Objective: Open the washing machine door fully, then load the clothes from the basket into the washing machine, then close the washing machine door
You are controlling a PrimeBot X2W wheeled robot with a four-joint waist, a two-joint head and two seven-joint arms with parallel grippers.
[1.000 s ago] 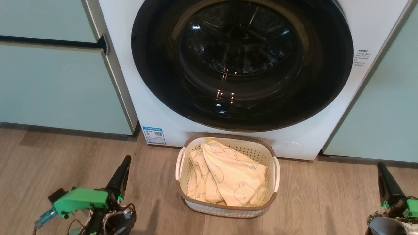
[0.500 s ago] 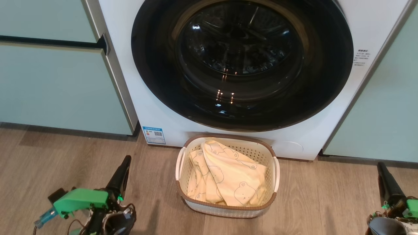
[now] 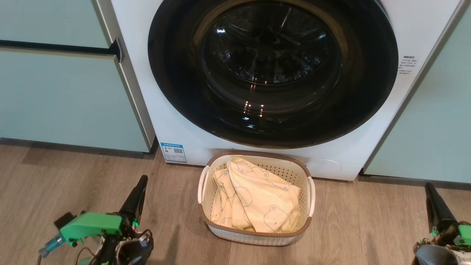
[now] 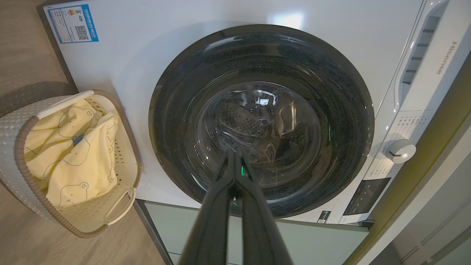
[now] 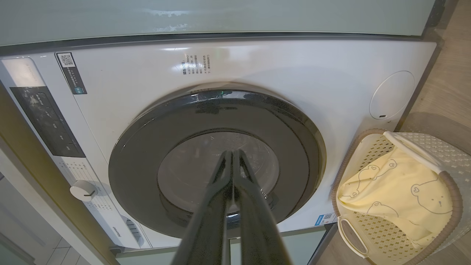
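Head view: nothing of the task is judged done yet. The large round glossy black washing machine door, with its bulging glass porthole, is seen shut flush on the big white front-loading washing machine. The pale yellow bear-print clothes are all heaped in the small cream perforated plastic basket, which is set on the wooden floor just before the machine, below the door. Drum contents cannot be told through the glass. The left tool and right tool are pressed narrow with nothing held, low at either side, well apart from door and basket. Opening, loading and closing are all left.
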